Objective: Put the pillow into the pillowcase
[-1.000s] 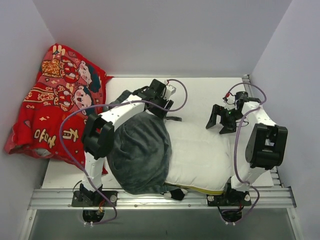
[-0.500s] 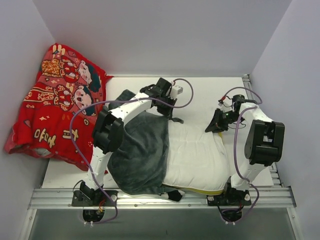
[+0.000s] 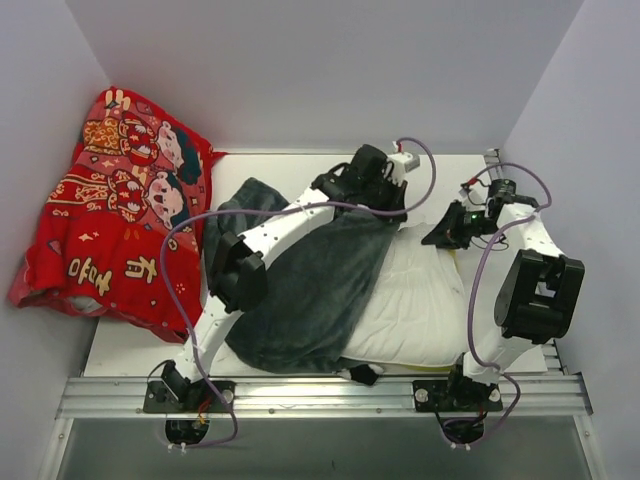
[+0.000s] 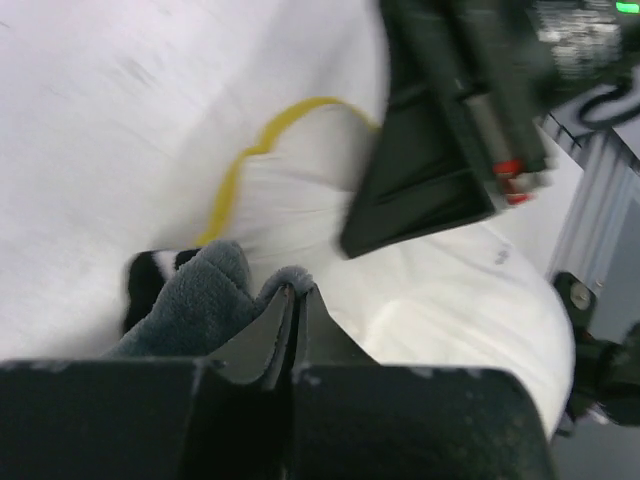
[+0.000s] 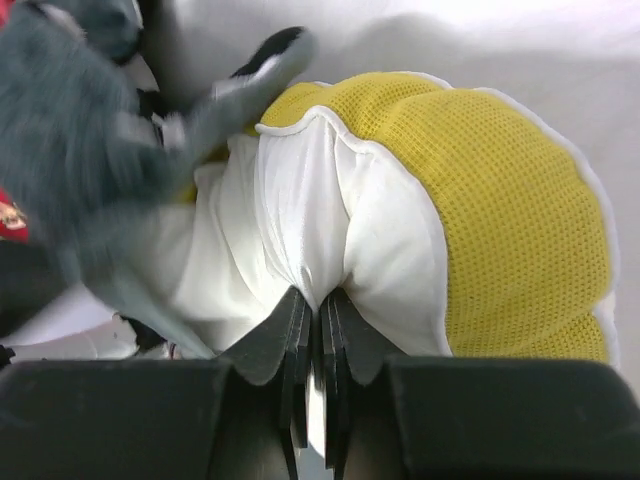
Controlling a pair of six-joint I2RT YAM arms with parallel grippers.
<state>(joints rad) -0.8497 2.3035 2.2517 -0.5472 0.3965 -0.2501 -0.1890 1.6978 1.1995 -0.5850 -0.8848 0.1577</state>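
The pillow point(image 3: 425, 300) lies across the near right part of the bench point(image 3: 280, 165), its left portion covered by the grey pillowcase point(image 3: 310, 285). The left end effector point(image 4: 295, 300) is pressed together on the pillowcase's plush rim. The right end effector point(image 5: 320, 305) pinches the pillow's white fabric beside its yellow band point(image 5: 520, 220). A red printed cloth point(image 3: 110, 220) sits at the far left corner.

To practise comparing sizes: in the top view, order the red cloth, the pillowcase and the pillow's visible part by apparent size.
1. red cloth
2. pillowcase, close behind
3. pillow, partly covered
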